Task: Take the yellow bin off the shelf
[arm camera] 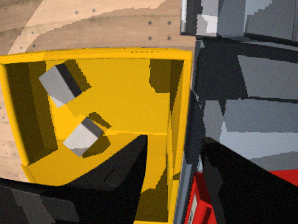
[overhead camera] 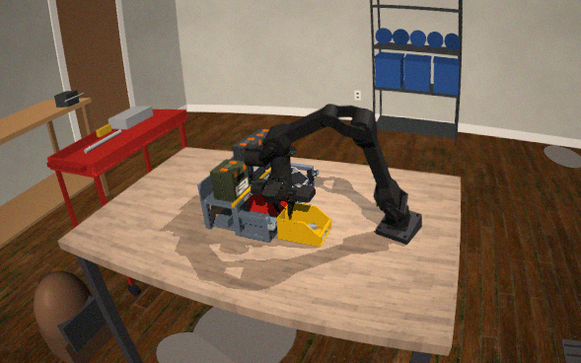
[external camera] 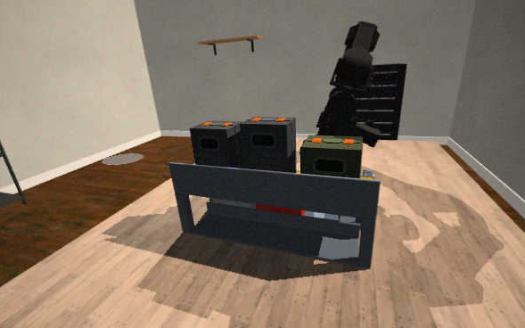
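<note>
The yellow open bin (overhead camera: 298,233) (arm camera: 120,95) stands upright on the table (overhead camera: 352,296), close against the front of the grey shelf rack (overhead camera: 255,228) (external camera: 274,179). Two grey parts lie inside it, one part (arm camera: 61,85) near the far left corner and another part (arm camera: 84,137) nearer the fingers. My gripper (overhead camera: 285,211) (arm camera: 174,143) points down, partly open. The bin's wall on the rack side runs between its fingers, with a gap: one finger is over the bin's inside, the other outside toward the rack. The bin is hidden in the exterior view.
A red bin (overhead camera: 261,204) (arm camera: 201,206) is in the rack beside the outer finger. A green case (overhead camera: 226,183) (external camera: 332,157) and two dark cases, one at left (external camera: 211,149) and a taller one (external camera: 266,149), stand on top of the rack. The arm's base (overhead camera: 399,228) is at the right.
</note>
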You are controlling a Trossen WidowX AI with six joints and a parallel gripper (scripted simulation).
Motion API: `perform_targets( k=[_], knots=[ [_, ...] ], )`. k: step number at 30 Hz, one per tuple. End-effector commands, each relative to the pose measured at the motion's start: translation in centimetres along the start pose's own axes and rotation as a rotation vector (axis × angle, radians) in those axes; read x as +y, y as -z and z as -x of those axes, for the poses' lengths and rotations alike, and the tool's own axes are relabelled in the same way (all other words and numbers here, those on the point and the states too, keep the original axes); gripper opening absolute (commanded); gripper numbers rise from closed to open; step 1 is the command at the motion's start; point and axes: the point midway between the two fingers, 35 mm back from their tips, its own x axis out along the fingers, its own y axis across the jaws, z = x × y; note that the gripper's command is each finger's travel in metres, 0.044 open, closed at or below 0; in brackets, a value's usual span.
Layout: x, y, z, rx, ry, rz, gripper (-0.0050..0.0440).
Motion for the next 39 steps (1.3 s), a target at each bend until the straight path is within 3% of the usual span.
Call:
perform_targets(
  k=[1,15,20,32,37,39],
  knots=[
    [-0.2,-0.2,0.6,-0.001,0.021,0.006,0.015],
    [-0.2,-0.2,0.6,-0.001,0.021,0.006,0.015],
    [-0.2,-0.2,6.1,0.001,0.016,0.003,0.015],
    [-0.2,-0.2,6.1,0.001,0.016,0.003,0.015],
    [-0.1,-0.2,8.6,0.002,0.015,0.002,0.015],
    [-0.1,-0.2,8.6,0.002,0.015,0.002,0.015]
  ],
)
